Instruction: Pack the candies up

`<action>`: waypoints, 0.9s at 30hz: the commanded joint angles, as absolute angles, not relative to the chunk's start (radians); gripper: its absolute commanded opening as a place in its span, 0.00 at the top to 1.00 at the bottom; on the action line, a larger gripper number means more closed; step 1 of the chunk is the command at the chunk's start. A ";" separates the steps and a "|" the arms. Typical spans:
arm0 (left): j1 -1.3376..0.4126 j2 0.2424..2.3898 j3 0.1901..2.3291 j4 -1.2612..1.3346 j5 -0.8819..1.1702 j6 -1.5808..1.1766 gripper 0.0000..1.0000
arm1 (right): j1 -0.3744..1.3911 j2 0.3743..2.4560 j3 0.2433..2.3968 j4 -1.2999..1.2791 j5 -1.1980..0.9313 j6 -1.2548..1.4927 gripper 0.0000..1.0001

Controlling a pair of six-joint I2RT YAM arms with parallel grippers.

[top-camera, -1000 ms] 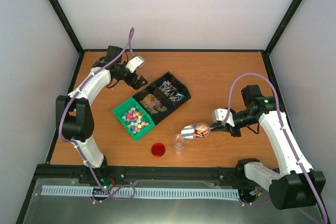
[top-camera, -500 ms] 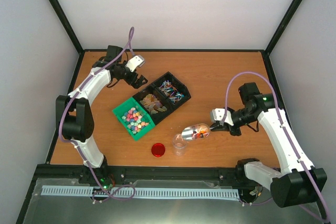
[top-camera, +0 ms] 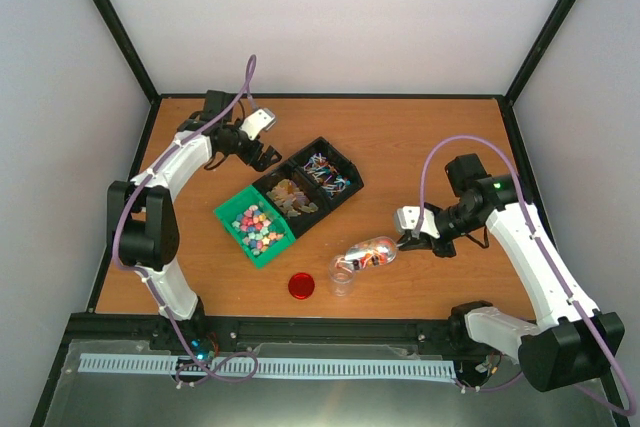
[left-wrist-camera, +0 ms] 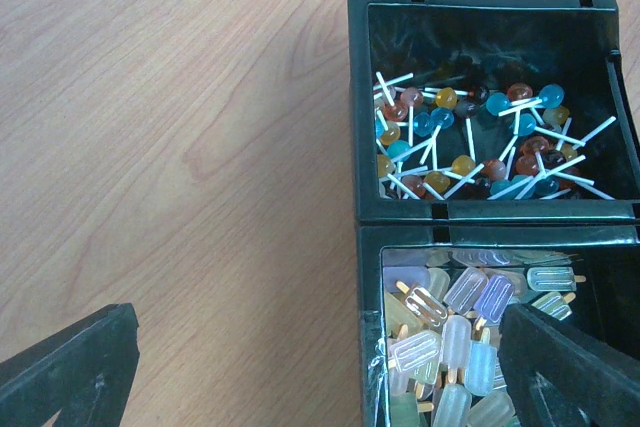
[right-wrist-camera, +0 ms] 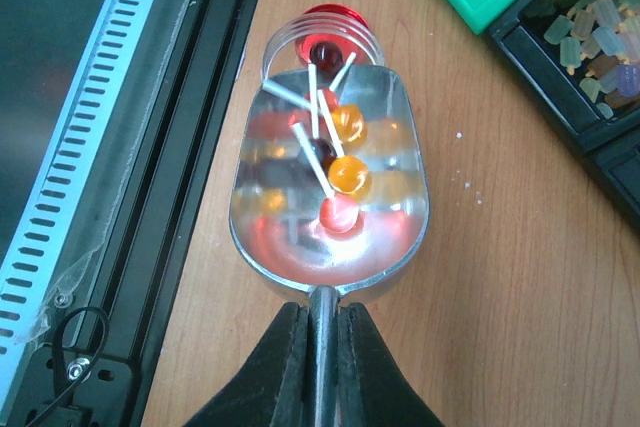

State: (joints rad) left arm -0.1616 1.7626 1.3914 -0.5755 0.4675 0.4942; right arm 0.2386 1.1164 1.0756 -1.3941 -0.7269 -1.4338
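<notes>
The right end effector (right-wrist-camera: 320, 319), clamped on the scoop (right-wrist-camera: 262, 219), is creeping along — its lip is now hanging over the cup (top-camera: 343, 280) by the table's (top-camera: 420, 147) near edge, candies (right-wrist-camera: 349, 175) still aboard; pouring looks next.

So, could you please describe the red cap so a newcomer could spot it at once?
On the wooden table, look along the near edge, about midway. The red cap lies just left of the clear jar. It alone is a flat red disc.

Left arm stretched far-left, left gripper (top-camera: 265, 155) spread wide; right arm bent inward, right gripper (top-camera: 404, 241) clamping scoop (right-wrist-camera: 395, 217) handle
</notes>
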 commanded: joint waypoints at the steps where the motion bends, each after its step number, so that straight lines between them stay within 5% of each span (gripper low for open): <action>1: -0.158 1.746 1.384 -0.544 0.473 0.486 0.00 | 0.273 1.123 1.111 -1.387 -0.712 -1.419 0.97; 27: -0.158 1.750 1.347 -0.516 0.483 0.469 0.00 | 0.305 1.164 1.175 -1.412 -0.660 -1.368 0.97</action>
